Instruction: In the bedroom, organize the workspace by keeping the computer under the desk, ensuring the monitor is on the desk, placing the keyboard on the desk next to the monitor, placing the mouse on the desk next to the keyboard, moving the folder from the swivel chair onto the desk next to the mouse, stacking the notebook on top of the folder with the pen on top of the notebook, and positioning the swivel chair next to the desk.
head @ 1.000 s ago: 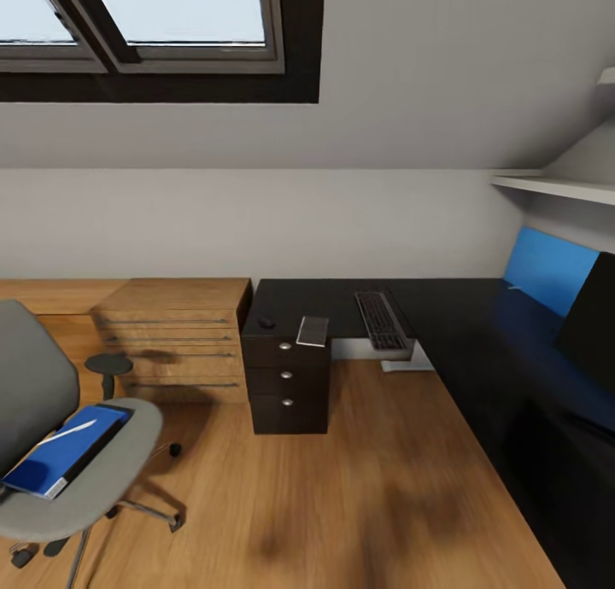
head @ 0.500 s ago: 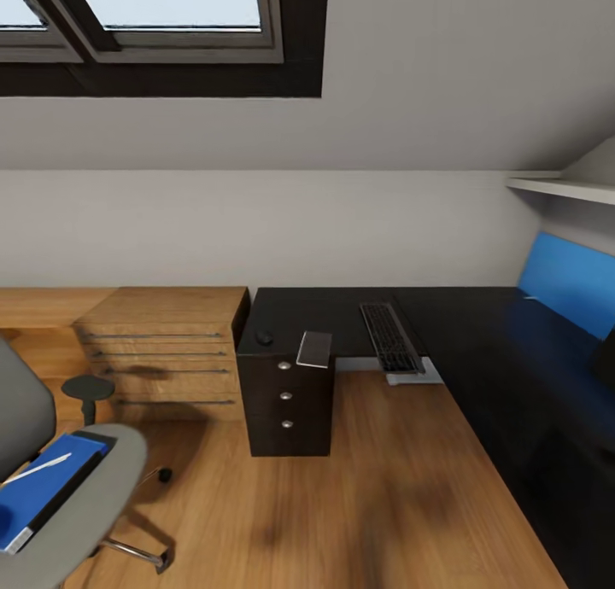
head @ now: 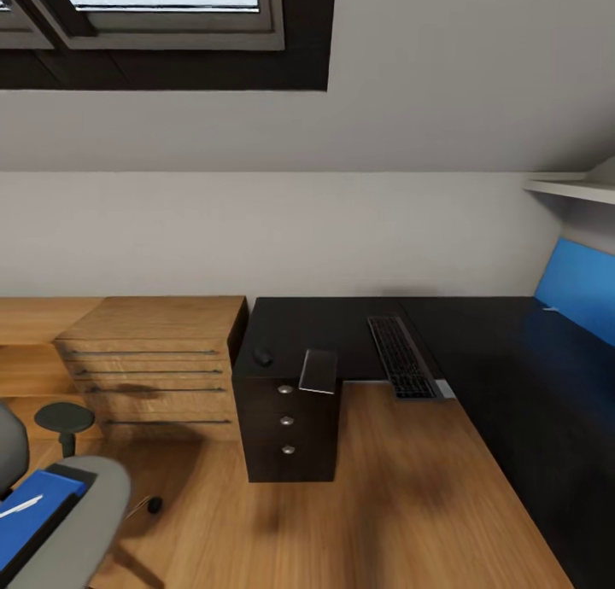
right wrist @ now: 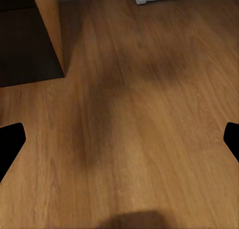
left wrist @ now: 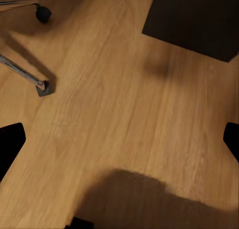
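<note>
Both grippers' black fingertips (left wrist: 11,144) (right wrist: 11,144) spread wide over bare wooden floor (head: 401,504); slim black keyboard (head: 401,357) overhangs black L-shaped desk (head: 342,333) edge; grey swivel chair (head: 77,521) far left.

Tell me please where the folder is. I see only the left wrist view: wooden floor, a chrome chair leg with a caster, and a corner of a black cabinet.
Observer: In the head view the blue folder lies on the seat of the swivel chair, at the lower left.
Operator: Is something on it?
Observer: Yes, the white pen lies on top of it.
Operator: And what is on the desk?
Observer: The keyboard lies near the desk's inner corner, with its near end over the edge.
</note>
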Motion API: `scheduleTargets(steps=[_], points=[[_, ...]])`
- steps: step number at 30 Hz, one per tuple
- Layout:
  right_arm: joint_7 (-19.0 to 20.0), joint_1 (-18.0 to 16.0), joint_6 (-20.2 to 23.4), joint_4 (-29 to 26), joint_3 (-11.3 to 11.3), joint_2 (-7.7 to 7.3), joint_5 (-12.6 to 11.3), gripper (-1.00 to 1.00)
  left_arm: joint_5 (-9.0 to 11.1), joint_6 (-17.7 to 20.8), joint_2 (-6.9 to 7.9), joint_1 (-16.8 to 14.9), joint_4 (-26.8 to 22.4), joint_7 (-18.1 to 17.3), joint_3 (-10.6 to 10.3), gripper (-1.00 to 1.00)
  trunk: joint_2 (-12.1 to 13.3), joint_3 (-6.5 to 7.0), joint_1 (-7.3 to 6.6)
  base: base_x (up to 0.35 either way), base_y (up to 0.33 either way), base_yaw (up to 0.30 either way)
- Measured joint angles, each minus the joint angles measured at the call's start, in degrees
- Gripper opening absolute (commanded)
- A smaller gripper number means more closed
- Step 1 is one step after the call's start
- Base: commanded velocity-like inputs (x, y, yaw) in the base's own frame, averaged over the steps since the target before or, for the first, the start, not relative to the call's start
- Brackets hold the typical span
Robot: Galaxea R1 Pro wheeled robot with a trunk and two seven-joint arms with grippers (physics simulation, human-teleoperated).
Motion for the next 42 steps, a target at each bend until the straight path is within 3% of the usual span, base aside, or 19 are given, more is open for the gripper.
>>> scheduleTargets(steps=[16, 29, 42], points=[[0.06, 0.0, -0.05, 0.0, -0.05, -0.07, 0.28, 1.0, 0.0, 0.01, 0.07, 0.0, 0.0, 0.0, 0.0, 1.0, 0.01, 0.0, 0.03, 0.052, 0.014, 0.0], [0.07, 0.0, -0.07, 0.0, -0.04, -0.09, 0.28, 1.0, 0.0, -0.01, 0.0, 0.0, 0.0, 0.0, 0.0, 1.0, 0.01, 0.0, 0.03, 0.0, 0.24, 0.0], [0.07, 0.0, -0.09, 0.0, -0.05, -0.24, 0.32, 1.0, 0.0, 0.01, 0.0, 0.0, 0.0, 0.0, 0.0, 1.0, 0.01, 0.0, 0.03, 0.0, 0.043, 0.0]])
